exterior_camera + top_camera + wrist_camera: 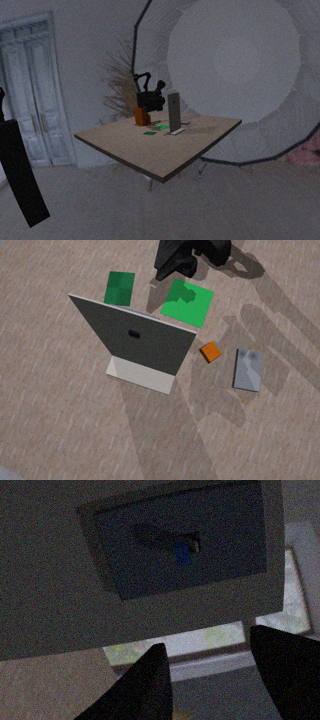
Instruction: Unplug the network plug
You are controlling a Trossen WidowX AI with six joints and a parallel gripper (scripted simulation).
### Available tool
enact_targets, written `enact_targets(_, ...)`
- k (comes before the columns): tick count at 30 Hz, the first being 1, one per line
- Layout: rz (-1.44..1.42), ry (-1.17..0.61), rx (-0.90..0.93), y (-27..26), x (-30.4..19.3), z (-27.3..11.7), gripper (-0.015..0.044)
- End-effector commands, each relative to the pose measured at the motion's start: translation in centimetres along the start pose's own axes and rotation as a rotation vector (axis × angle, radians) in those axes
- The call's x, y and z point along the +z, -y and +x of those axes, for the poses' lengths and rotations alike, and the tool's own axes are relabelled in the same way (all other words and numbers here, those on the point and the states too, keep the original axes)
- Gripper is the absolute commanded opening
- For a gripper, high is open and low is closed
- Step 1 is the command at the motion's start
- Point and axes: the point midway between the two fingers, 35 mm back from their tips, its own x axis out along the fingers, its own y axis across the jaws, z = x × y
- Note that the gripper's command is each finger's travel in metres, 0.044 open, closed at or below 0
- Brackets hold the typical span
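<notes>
The upright grey panel (pixel 144 348) (pixel 173 113) (pixel 50 620) stands on a pale base. In the wrist view its dark blue socket plate (pixel 150 575) faces me, with the small blue plug (pixel 183 555) at the socket opening; the thin tab is too dark to make out. The plug is hidden behind the panel in the top view. My gripper (pixel 157 272) (pixel 208 646) is partly open and empty, on the plug's side of the panel and apart from it. In the wrist view the plug appears above the fingertips. A bright green square (pixel 192 308) (pixel 162 127) lies flat on the table.
A smaller dark green rectangle (pixel 120 290) (pixel 149 133) lies left of the bright one. An orange block (pixel 211 351) and a blue-grey slab (pixel 248 374) (pixel 185 123) lie right of the panel. A tall orange block (pixel 141 118) stands under the arm in the exterior view.
</notes>
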Motion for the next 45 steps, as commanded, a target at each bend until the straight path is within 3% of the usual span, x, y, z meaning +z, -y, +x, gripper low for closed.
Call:
enact_targets(1,-0.029,0.0,-0.026,0.1,0.5,1.9,0.0156)
enact_targets(45,-0.041,0.004,-0.041,0.3,2.6,8.7,0.0156)
